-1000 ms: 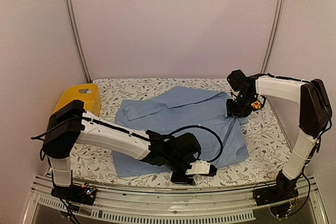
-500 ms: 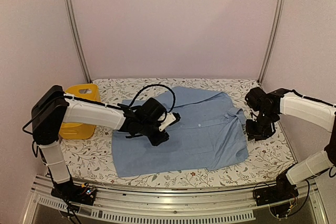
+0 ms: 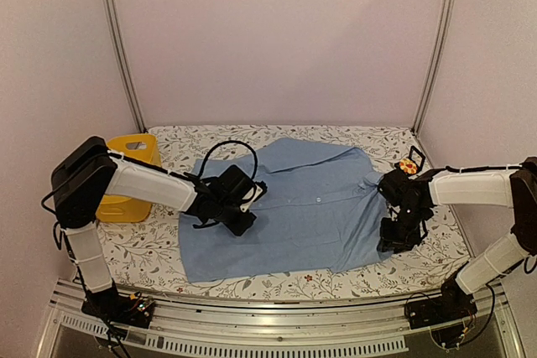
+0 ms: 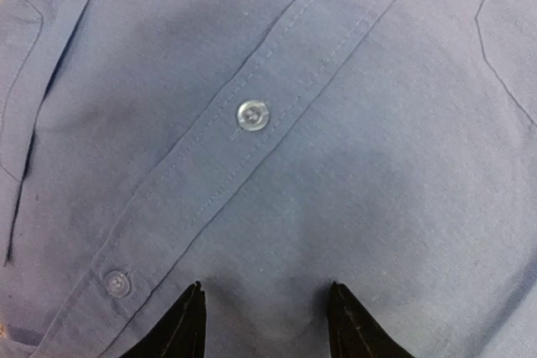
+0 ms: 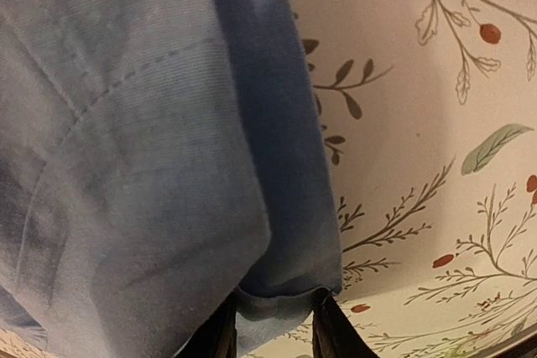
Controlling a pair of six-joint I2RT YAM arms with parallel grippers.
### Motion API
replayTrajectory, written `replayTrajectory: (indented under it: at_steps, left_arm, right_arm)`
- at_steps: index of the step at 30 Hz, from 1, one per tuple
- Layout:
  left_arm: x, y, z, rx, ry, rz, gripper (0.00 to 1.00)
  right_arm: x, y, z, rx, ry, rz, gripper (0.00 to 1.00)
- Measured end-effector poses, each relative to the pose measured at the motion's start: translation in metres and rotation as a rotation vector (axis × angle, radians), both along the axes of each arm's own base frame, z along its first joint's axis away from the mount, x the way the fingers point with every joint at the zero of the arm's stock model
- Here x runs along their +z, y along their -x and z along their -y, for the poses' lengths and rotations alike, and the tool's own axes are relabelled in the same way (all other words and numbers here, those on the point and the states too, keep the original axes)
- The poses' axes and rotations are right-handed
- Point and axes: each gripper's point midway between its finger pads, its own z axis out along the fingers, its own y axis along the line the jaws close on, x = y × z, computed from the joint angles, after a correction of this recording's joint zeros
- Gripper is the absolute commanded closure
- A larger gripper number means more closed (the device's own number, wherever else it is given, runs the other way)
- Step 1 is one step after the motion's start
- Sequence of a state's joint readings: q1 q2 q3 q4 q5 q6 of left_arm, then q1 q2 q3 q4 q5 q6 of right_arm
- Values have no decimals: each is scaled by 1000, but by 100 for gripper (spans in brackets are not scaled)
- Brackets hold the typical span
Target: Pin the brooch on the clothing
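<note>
The light blue shirt (image 3: 294, 207) lies spread flat on the floral table cover. The brooch (image 3: 408, 166), a small yellow-orange flower, lies on the cover off the shirt's right sleeve, beside a small black frame. My left gripper (image 3: 240, 210) (image 4: 266, 291) rests open on the shirt's front just below the button placket (image 4: 252, 115), with flat cloth under the spread fingertips. My right gripper (image 3: 393, 237) (image 5: 273, 320) is at the shirt's right edge, its fingers closed in on a bunched fold of the hem (image 5: 285, 287). The brooch is apart from both grippers.
A yellow plastic basket (image 3: 126, 175) stands at the table's left edge behind the left arm. Metal posts rise at the back corners. The floral cover (image 3: 436, 241) shows bare to the right of the shirt and along the front edge.
My left gripper has swung from the shirt's front hem up onto its left-middle front. My right gripper has moved from beside the brooch down along the shirt's right edge to its lower hem.
</note>
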State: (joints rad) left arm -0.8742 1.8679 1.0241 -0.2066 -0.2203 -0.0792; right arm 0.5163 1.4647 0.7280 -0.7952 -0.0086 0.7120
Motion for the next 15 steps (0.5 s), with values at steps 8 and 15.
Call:
replayTrajectory:
  at_steps: [8,15]
  left_arm:
    - [-3,-23,-17,120,56,2,51]
    - [-5,-40,-24,182,105,6,51]
  right_arm:
    - [4,14,-4,-30,-31,-13,100]
    - [38,43,-24,-34,-195,-36,100]
